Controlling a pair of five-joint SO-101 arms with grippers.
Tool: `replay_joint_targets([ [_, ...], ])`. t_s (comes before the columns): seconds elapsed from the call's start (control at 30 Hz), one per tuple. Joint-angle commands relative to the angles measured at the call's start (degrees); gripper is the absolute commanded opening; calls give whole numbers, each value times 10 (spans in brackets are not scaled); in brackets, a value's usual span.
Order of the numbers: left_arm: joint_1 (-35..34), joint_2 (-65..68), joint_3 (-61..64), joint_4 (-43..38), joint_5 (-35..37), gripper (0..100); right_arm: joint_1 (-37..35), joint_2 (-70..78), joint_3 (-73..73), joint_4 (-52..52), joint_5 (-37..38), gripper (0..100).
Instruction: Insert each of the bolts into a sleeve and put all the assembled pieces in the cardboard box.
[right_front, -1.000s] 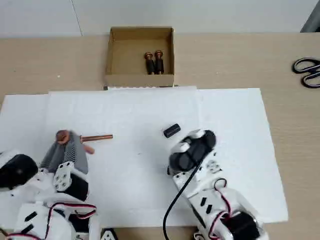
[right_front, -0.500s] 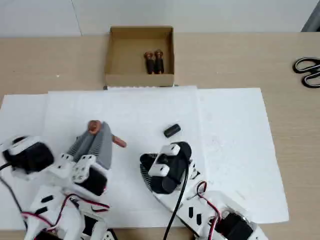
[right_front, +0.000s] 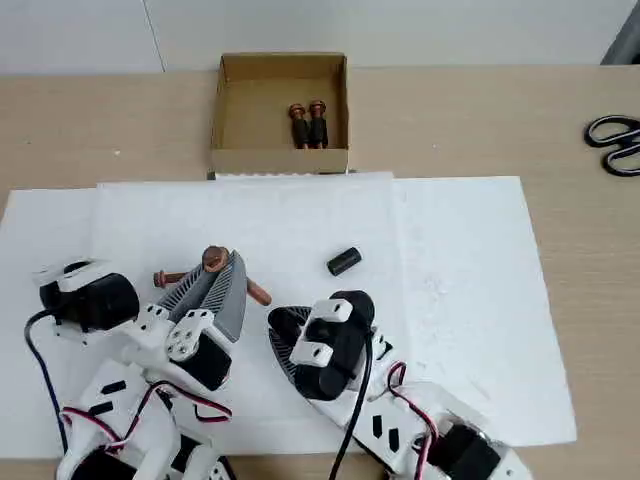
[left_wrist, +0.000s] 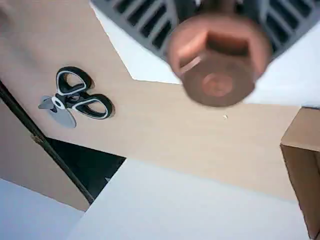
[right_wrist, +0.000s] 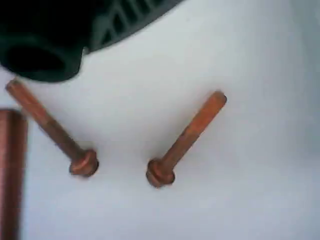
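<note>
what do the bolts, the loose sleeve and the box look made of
Bolts: metal with a smooth copper-coloured finish; solid copper or plating, cannot tell. Sleeve: black, matte, perhaps plastic or rubber. Cardboard box: plain brown cardboard, matte, folded walls.

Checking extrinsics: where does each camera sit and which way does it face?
High view: fixed above the table, looking down on white sheet, cardboard box, sleeve; both arms show, with left hand and right hand.
Left wrist view: on the left arm, facing across the table toward the scissors; its hand shows, shut on a bolt.
Right wrist view: on the right arm, facing down at loose bolts on the sheet; a dark ribbed part, probably its hand.
Shared: high and left wrist both show scissors and cardboard box.
</note>
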Motion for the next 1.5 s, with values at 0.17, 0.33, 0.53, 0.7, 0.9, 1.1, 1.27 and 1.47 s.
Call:
replay_joint_targets([
  [0.17, 35, 0, -43, 28, 3, 6, 0, -7, -2, -17, 7, 2],
  [0.33, 38, 0, -44, 38, 2, 6, 1, -7, 0, -19, 7, 2],
  [0.53, 39, 0, -39, 43, 2, 6, 1, -7, -4, -41, 10, 2],
  [0.7, 42, 0, -39, 68, 2, 6, 1, -7, -4, -42, 10, 2],
  [0.9, 70, 1, -27, 94, -9, 6, 1, -6, -23, -42, 11, 2],
  [1.1, 94, 1, -15, 113, -29, 6, 1, -7, -37, -41, 46, 2],
  [1.27, 107, 1, -2, 127, -51, 6, 0, -7, -49, -41, 55, 2],
  [1.47, 108, 40, -4, 148, -73, 6, 0, -6, -71, -41, 55, 2],
])
